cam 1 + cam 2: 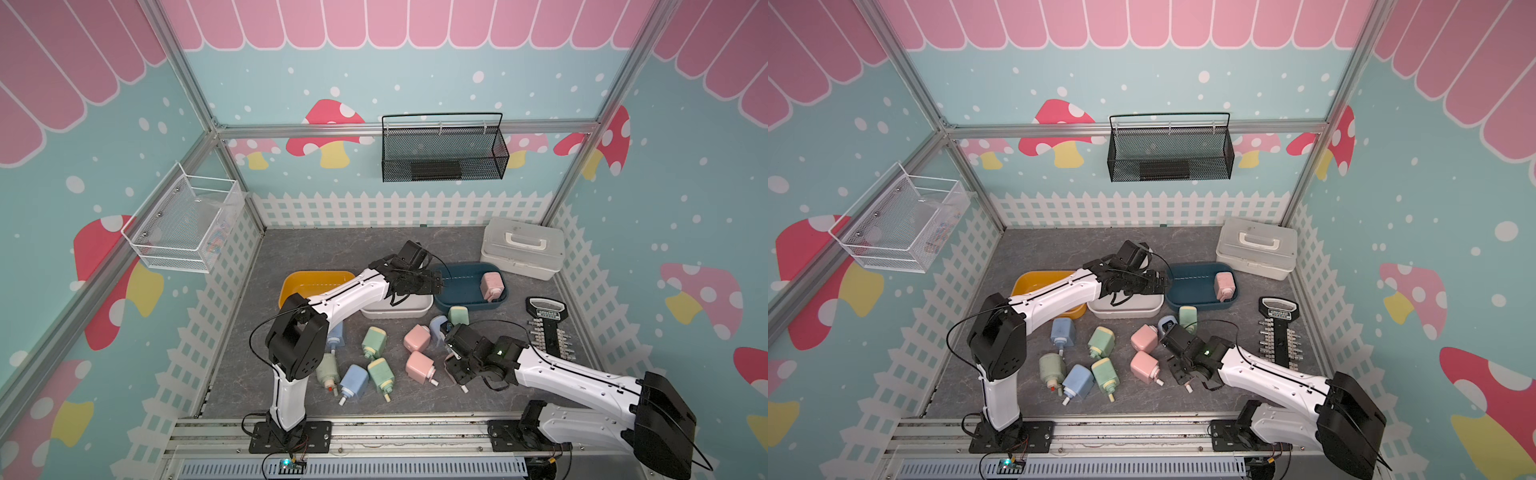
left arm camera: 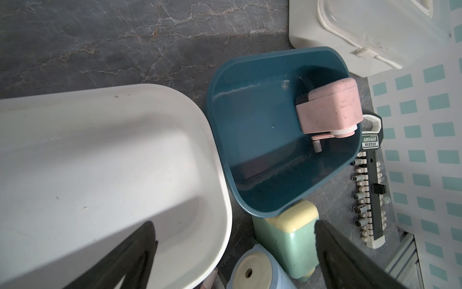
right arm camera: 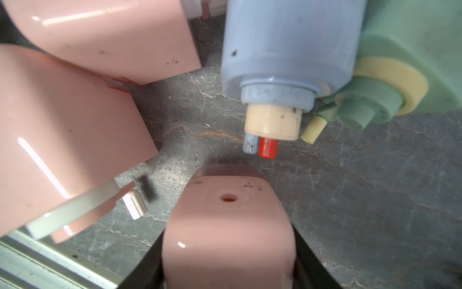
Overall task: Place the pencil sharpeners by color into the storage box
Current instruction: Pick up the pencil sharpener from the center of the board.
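Pink pencil sharpener [image 3: 227, 220] caught between the fingers [image 3: 310, 275] of the right claw [image 3: 228, 270], close over the tabletop [image 3: 375, 200].
Right claw is closed partway, its dark fingers flush against both sides of that sharpener. Left claw [image 2: 233, 225] hangs spread wide with nothing in it, over the gap between the white bin [image 2: 125, 150] and the blue bin [image 2: 220, 130]. Another pink sharpener [image 1: 491, 286] lies inside the blue bin, at the end toward the white lidded case [image 1: 523, 257]. Beside the white bin sits the yellow bin [image 1: 299, 282]. Loose sharpeners [image 1: 374, 340] in green, blue and pink lie scattered on the tabletop in front of the bins, several just beside the right claw.
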Action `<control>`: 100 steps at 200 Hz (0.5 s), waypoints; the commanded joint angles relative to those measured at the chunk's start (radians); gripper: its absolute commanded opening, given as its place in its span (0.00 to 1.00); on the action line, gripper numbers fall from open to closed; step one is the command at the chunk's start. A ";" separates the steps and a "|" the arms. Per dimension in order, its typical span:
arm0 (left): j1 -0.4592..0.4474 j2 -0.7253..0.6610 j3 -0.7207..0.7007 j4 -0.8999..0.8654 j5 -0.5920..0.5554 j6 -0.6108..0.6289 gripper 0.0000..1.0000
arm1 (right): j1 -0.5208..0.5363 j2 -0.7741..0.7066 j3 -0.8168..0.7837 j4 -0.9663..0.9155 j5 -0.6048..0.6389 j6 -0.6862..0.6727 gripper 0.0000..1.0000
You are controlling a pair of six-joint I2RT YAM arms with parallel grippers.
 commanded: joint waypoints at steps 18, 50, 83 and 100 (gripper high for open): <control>0.007 0.016 -0.007 0.013 0.019 -0.007 0.99 | 0.008 -0.010 0.000 -0.013 -0.021 -0.019 0.28; 0.006 0.016 -0.007 0.011 0.019 -0.007 0.99 | 0.008 0.015 0.013 -0.030 -0.037 -0.033 0.17; 0.008 0.022 0.003 0.011 0.033 0.002 0.99 | 0.007 0.009 0.027 -0.083 0.021 -0.008 0.00; 0.008 0.025 0.008 0.010 0.046 0.017 0.99 | 0.007 -0.010 0.032 -0.100 0.042 0.005 0.00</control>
